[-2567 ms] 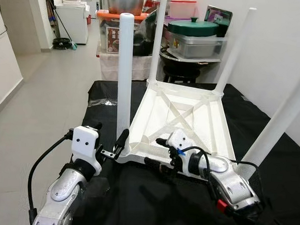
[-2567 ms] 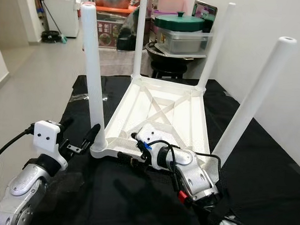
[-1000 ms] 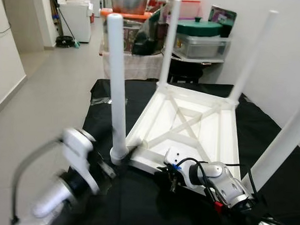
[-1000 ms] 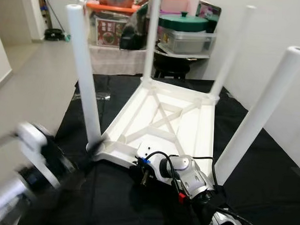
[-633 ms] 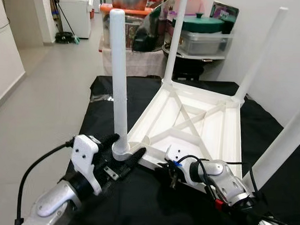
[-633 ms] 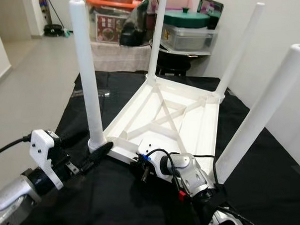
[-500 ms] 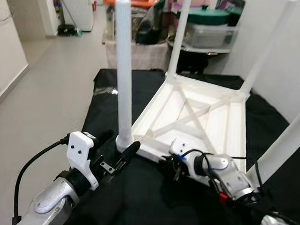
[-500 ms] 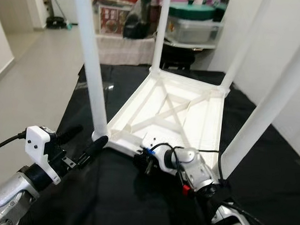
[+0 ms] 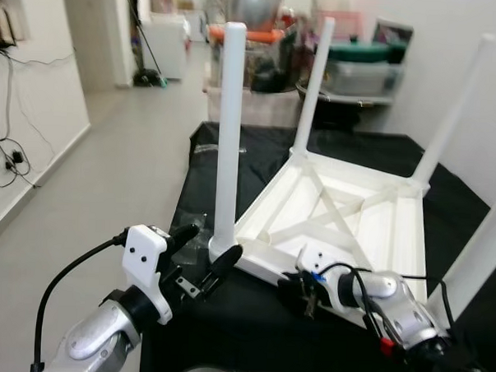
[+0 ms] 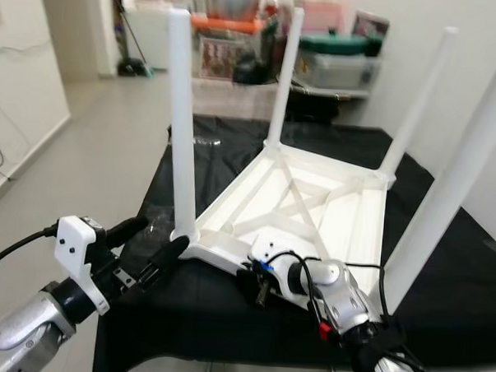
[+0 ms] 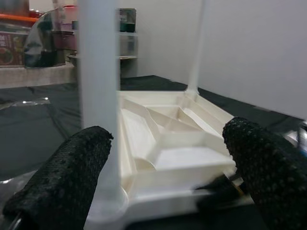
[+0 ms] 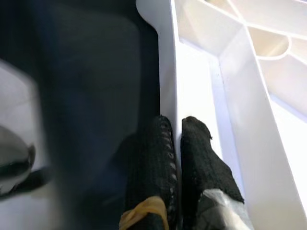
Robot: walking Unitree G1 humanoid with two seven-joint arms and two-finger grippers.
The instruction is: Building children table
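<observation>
A white children's table point(image 9: 345, 215) lies upside down on a black cloth, its four legs pointing up. My left gripper point(image 9: 211, 244) is open, its fingers short of the base of the near left leg point(image 9: 228, 136). In the left wrist view that leg point(image 11: 98, 96) stands close to one black finger point(image 11: 62, 187), and the other finger point(image 11: 261, 163) is far off. My right gripper point(image 9: 297, 291) is shut on the table's near rim. The right wrist view shows both fingers point(image 12: 204, 167) pinching that thin white rim point(image 12: 175, 86).
The black cloth's front edge point(image 9: 223, 368) is right below my arms. Open grey floor point(image 9: 108, 180) runs along the left. Behind the table stand storage boxes, a green-lidded pot point(image 9: 361, 52) and a large metal pot. A white wall is close on the right.
The camera has pulled back, so the cloth's front edge now shows. My left gripper, blurred a second ago, is now open short of the near left leg's base. The right gripper keeps its hold.
</observation>
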